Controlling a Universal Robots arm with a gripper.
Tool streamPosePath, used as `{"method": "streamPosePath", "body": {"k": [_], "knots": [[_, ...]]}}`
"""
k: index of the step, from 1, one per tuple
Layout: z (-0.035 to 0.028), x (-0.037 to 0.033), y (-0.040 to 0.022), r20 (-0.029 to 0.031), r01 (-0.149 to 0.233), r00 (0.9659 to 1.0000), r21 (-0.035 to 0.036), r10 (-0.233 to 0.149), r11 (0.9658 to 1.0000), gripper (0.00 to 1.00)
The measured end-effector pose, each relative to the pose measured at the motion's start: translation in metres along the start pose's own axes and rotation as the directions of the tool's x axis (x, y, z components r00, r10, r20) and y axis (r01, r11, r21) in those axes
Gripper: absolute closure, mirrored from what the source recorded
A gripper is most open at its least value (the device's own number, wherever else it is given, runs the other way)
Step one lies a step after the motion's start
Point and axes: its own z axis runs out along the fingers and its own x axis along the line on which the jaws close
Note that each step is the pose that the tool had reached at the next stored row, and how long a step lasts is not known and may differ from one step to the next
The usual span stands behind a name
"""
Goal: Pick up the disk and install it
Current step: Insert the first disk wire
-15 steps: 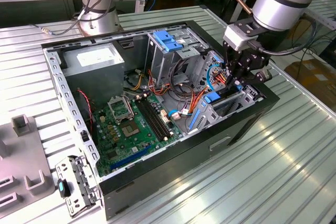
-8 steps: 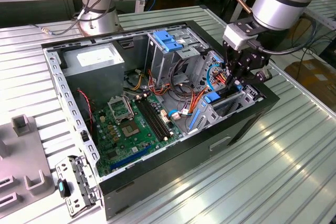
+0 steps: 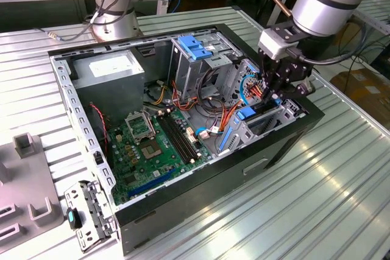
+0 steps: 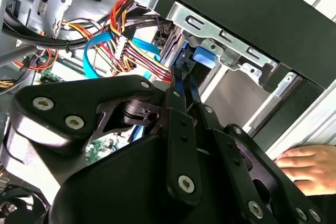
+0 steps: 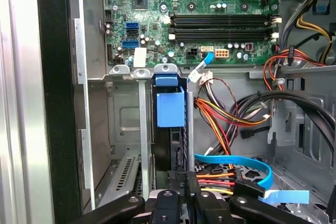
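Gripper point(image 3: 275, 92) reaches straight down, clamped on the cable connector at the disk point(image 5: 170, 129) in its bay.

The arm reaches down from the exterior view's upper right, wrist angled downward. The gripper point(image 3: 275, 92) points down, its black fingers point(image 4: 178, 114) drawn close together. A person's hand point(image 4: 307, 162) lies flat, fingers extended, in the second wrist view.
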Motion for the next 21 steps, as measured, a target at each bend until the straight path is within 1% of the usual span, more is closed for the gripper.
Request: {"method": "streamPosePath", "body": {"k": [1,4,7,10,11,12,13,14,16,17,19,21], "knots": [[0.0023,0.0001,0.0002,-0.0001,0.000,1.0000,0.0000,0.000,1.0000,0.82],[0.0065,0.0008,0.0004,-0.0017,0.000,1.0000,-0.0017,0.000,1.0000,0.82],[0.0075,0.0009,0.0005,-0.0003,0.000,1.0000,-0.0026,0.000,1.0000,0.82],[0.0070,0.0009,0.0005,0.0001,0.000,1.0000,-0.0026,0.000,1.0000,0.82],[0.0022,0.0008,0.0001,0.0033,-0.001,1.0000,-0.0025,0.001,1.0000,0.82],[-0.0066,0.0006,-0.0005,0.0001,0.000,1.0000,-0.0025,0.000,1.0000,0.75],[-0.0110,0.0005,-0.0009,0.0004,0.000,1.0000,-0.0024,0.000,1.0000,0.75],[-0.0134,0.0005,-0.0010,0.0004,0.000,1.0000,-0.0024,0.000,1.0000,0.75],[-0.0140,0.0005,-0.0010,0.0005,0.000,1.0000,-0.0024,0.000,1.0000,0.75],[-0.0144,0.0005,-0.0011,0.0004,0.000,1.0000,-0.0024,0.000,1.0000,0.76],[-0.0148,0.0005,-0.0011,0.0003,0.000,1.0000,-0.0025,0.000,1.0000,0.89],[-0.0150,0.0005,-0.0011,0.0005,0.000,1.0000,-0.0024,0.000,1.0000,0.89]]}}
